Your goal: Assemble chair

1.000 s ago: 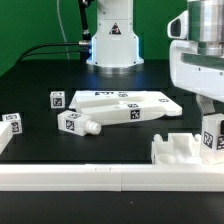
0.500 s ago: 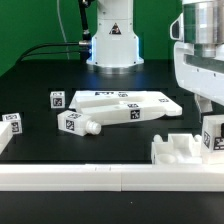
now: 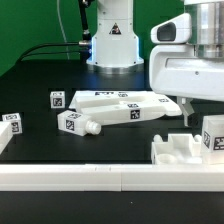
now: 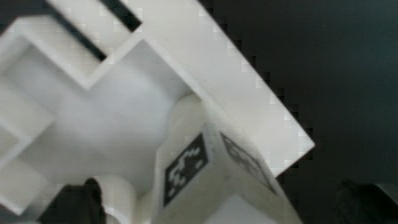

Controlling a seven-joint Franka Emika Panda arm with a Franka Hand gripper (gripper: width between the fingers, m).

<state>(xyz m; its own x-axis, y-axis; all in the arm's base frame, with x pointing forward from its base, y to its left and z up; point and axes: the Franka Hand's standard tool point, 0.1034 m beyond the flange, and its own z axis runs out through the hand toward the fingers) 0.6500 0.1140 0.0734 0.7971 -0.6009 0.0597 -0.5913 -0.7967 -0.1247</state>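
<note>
**A:** The arm has turned its hand in place since half a second ago. The gripper (image 3: 188,112) now hangs beside the upright tagged leg (image 3: 213,135).

**B:** Jaws?

**A:** Open. That leg stands vertical at the seat frame (image 3: 172,150), behind the white rail (image 3: 80,178). The lying leg (image 3: 85,124) is mid-table, long axis left-right.

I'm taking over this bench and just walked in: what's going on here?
A Panda arm is partway through building a small chair. Its tool hangs just over the seat frame; it grips nothing. A leg and a flat piece lie loose nearby, unattached.
</note>
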